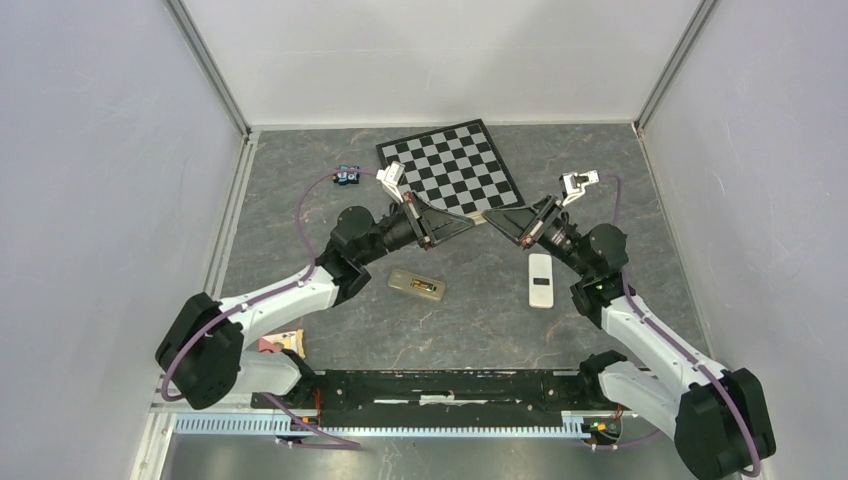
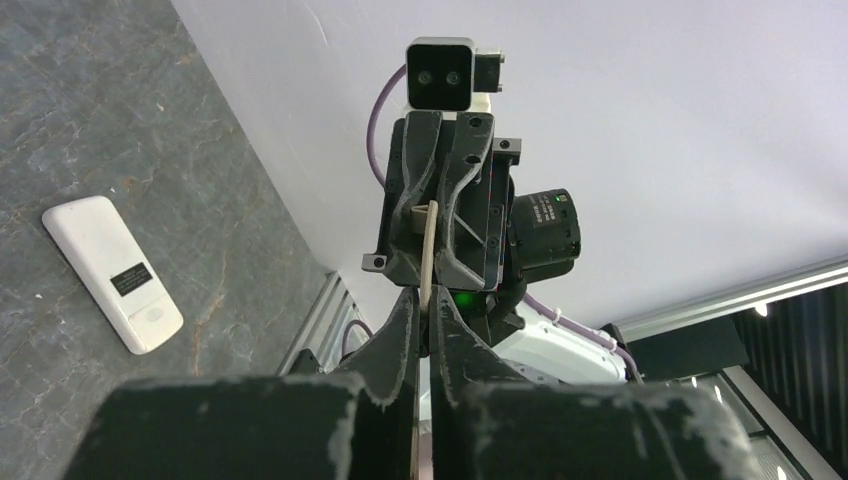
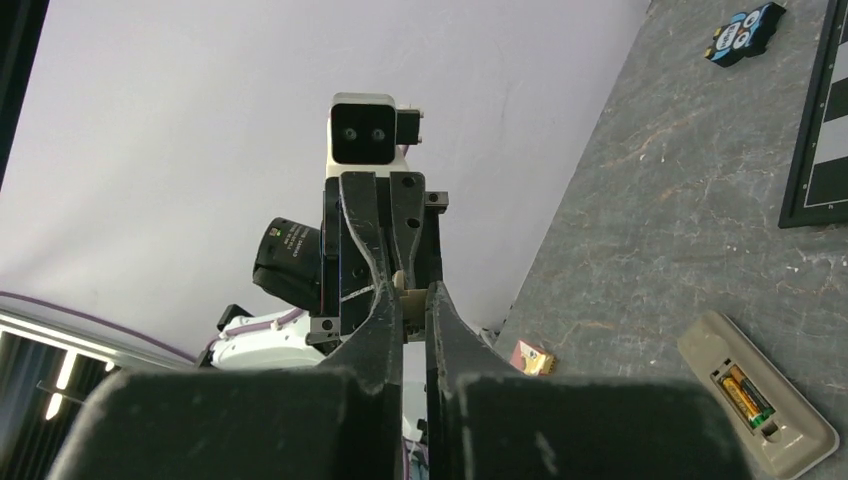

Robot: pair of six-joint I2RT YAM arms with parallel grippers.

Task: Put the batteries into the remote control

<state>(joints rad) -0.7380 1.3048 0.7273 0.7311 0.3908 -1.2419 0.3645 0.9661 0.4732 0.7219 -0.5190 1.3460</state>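
The remote control lies tan back up on the table, also in the right wrist view. Two batteries, dark with gold ends, lie side by side in its open recess. My left gripper and right gripper meet tip to tip above the table, behind the remote. Both are shut on one thin tan plate, seen edge-on between them. In the left wrist view my left gripper pinches its near end. In the right wrist view my right gripper pinches the tan plate.
A plain white slab with a dark label lies right of the remote, also in the left wrist view. A checkerboard lies at the back, with a small blue toy to its left. A small orange packet lies near the left arm's base.
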